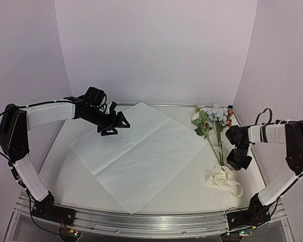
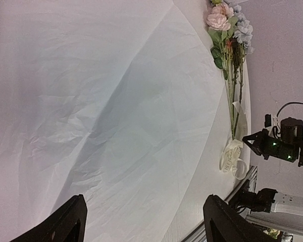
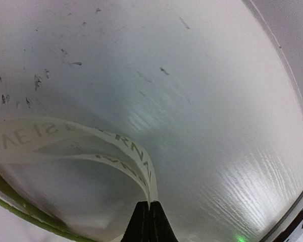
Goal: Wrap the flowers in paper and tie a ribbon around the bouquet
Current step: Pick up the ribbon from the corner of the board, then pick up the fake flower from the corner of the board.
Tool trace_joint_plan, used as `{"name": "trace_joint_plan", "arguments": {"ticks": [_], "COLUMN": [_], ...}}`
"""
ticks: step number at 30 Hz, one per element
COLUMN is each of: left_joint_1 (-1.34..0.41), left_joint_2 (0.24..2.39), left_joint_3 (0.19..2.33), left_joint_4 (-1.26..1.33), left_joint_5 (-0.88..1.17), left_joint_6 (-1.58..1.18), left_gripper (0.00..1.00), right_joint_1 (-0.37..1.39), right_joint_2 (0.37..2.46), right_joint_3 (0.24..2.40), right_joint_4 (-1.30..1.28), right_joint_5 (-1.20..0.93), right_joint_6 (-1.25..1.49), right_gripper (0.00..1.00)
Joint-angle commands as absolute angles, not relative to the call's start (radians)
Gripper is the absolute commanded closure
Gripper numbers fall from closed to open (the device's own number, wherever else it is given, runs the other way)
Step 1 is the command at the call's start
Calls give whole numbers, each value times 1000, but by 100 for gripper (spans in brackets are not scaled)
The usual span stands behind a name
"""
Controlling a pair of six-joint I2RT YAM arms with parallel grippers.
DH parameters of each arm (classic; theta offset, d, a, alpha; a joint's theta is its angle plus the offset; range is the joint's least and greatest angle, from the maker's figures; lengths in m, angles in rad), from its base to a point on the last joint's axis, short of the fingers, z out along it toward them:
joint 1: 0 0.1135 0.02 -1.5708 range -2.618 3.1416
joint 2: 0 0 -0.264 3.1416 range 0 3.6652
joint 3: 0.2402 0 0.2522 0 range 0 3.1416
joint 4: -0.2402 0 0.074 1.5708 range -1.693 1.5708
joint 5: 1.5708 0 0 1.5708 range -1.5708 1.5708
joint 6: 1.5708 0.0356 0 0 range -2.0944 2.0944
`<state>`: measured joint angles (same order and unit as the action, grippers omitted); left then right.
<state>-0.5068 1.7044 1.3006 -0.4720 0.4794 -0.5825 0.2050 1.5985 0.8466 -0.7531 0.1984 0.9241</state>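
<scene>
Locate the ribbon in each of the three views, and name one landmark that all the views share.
Top external: the ribbon lies looped at lower right, below the flowers.
Left wrist: the ribbon is at lower right, beneath the flowers.
Right wrist: the ribbon curves from the left edge to bottom centre.
Shared landmark: the right hand, shut on the ribbon.

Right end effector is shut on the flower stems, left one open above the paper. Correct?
Wrong object. The right wrist view shows the right end effector shut on the ribbon. The left end effector is indeed open above the paper.
</scene>
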Motion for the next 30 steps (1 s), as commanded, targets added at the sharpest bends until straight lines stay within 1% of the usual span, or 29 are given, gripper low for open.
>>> {"name": "trace_joint_plan", "arguments": {"ticks": [1, 6, 9, 14, 17, 19, 21, 22, 24, 25, 26, 27, 30], "left_joint_1": [-506, -506, -507, -507, -506, -506, -507, -506, -506, -506, -506, -506, -506], "left_joint_2": [1618, 1598, 1594, 1604, 1611, 1613, 1618, 1620, 1623, 1625, 1627, 1631, 1645], "left_joint_3": [1286, 1268, 1267, 1273, 1278, 1280, 1283, 1284, 1286, 1288, 1290, 1293, 1307], "left_joint_4": [-459, -454, -449, -444, -444, -442, -442, -441, -437, -436, -436, -436, -437], "left_joint_5": [493, 492, 493, 498, 500, 500, 502, 503, 507, 508, 510, 511, 512], "left_joint_6": [-599, -606, -606, -613, -612, -612, -612, -612, -612, -612, -611, -609, -606], "left_gripper": [17, 18, 18, 18, 18, 18, 17, 17, 16, 15, 15, 14, 13], "right_joint_1": [200, 200, 201, 198, 192, 192, 193, 193, 194, 194, 194, 194, 194], "right_joint_2": [1380, 1173, 1087, 1026, 1039, 1074, 1098, 1098, 1089, 1094, 1100, 1114, 1217], "right_joint_3": [796, 748, 727, 747, 759, 777, 791, 793, 795, 807, 820, 833, 891], "right_joint_4": [-861, -1004, -1054, -1152, -1158, -1160, -1148, -1128, -1066, -1040, -1013, -977, -861], "right_joint_5": [305, 402, 448, 561, 559, 513, 451, 421, 357, 331, 306, 271, 132], "right_joint_6": [894, 854, 852, 860, 847, 834, 802, 778, 708, 671, 639, 604, 479], "right_gripper": [100, 100, 100, 100, 100, 91, 67, 59, 39, 31, 25, 21, 14]}}
